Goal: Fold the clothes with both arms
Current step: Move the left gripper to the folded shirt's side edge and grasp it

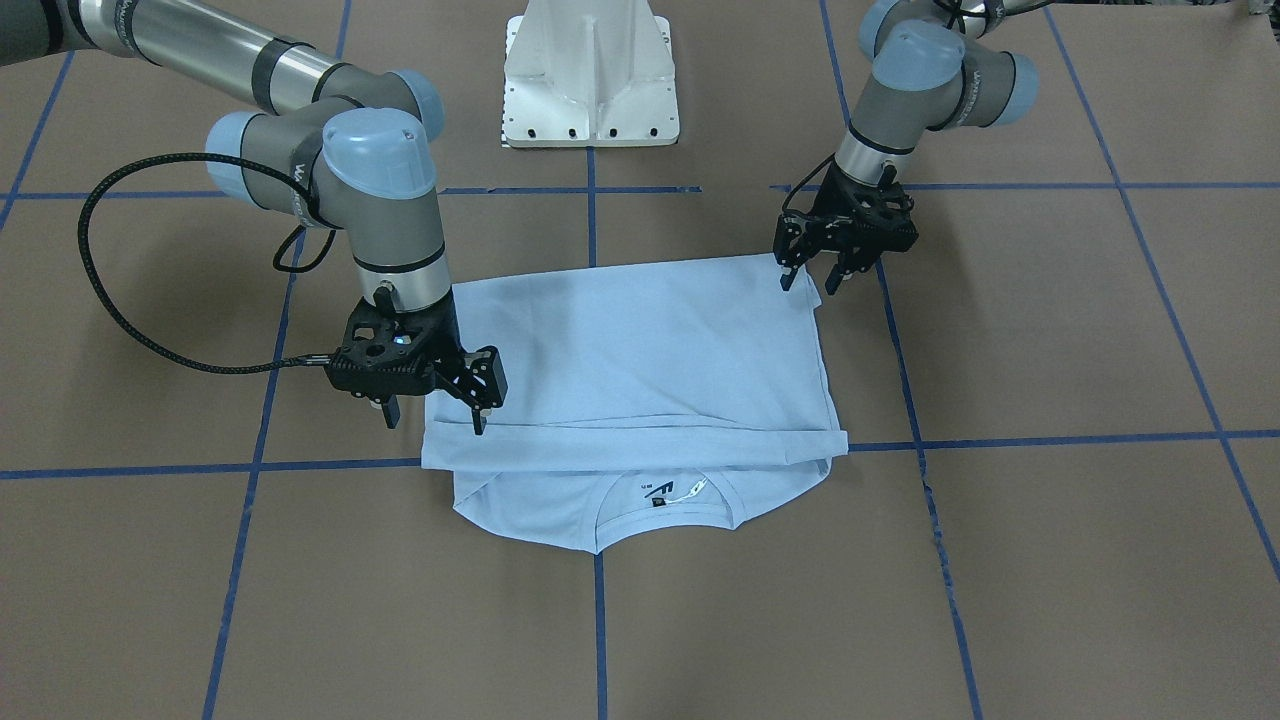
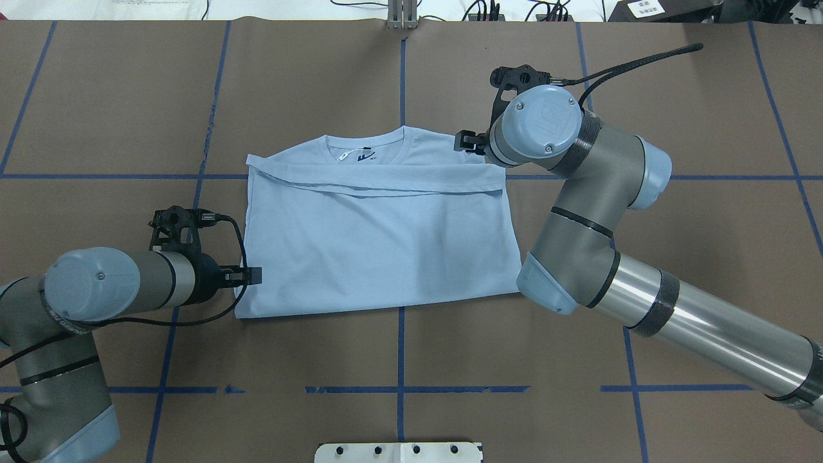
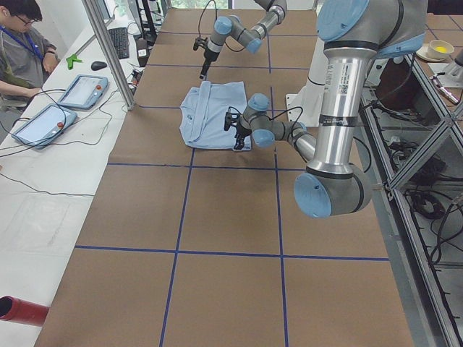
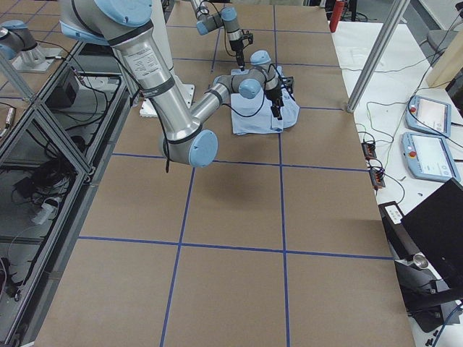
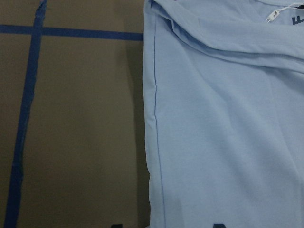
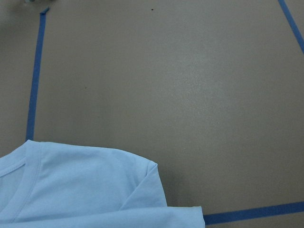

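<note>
**Two Arms Poised Over Part-Folded Blue T-Shirt**

A light blue T-shirt (image 1: 640, 350) lies flat on the brown table (image 1: 1050, 330) straight out from the white pedestal base (image 1: 590, 80), its collar at the end farthest from the base. A doubled band of cloth crosses it just short of the collar.

A dark neck label (image 1: 655, 492) and a white tag (image 1: 690, 490) sit inside the collar. The label's marking is too small to read in any view.

The left gripper (image 1: 810, 286) hangs over the shirt corner nearest the base, fingers apart and holding nothing. The right gripper (image 1: 435, 425), farther from the base at the end of the doubled band, also has its fingers spread, straddling the cloth's edge.

The front-facing camera shows both pairs of fingers; from overhead the right arm's wrist hides its own. The left wrist camera picks out the stitched side hem (image 5: 154, 118) beside blue tape lines (image 5: 28, 118). The right wrist camera shows one shoulder (image 6: 142, 185). The left side view alone takes in a seated operator (image 3: 22, 43) beside two tablets (image 3: 83, 90).
</note>
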Controlling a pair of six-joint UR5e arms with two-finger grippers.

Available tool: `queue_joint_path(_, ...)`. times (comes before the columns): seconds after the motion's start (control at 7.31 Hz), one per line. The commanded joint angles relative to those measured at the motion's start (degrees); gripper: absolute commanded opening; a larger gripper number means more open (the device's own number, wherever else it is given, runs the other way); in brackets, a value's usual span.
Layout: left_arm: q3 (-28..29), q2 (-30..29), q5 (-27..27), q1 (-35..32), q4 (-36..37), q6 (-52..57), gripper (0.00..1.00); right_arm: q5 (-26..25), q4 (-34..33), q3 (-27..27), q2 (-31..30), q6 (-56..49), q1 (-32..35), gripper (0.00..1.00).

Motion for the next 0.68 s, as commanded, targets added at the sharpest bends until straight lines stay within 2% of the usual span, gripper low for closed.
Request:
queue_joint_path(0.0, 0.0, 0.1, 0.7, 2.4, 0.0, -2.2, 0.65, 0.0, 0.1, 0.0, 0.0, -0.1, 0.0, 1.00)
queue_joint_path(0.27, 0.0, 0.2, 1.5, 3.5, 0.0, -3.3, 0.49, 0.0, 0.1, 0.0, -0.1, -0.1, -0.1, 1.00)
queue_joint_path(0.55, 0.0, 0.2, 1.5, 3.7, 0.1, -3.2, 0.09, 0.0, 0.1, 0.0, -0.2, 0.0, -0.1, 1.00)
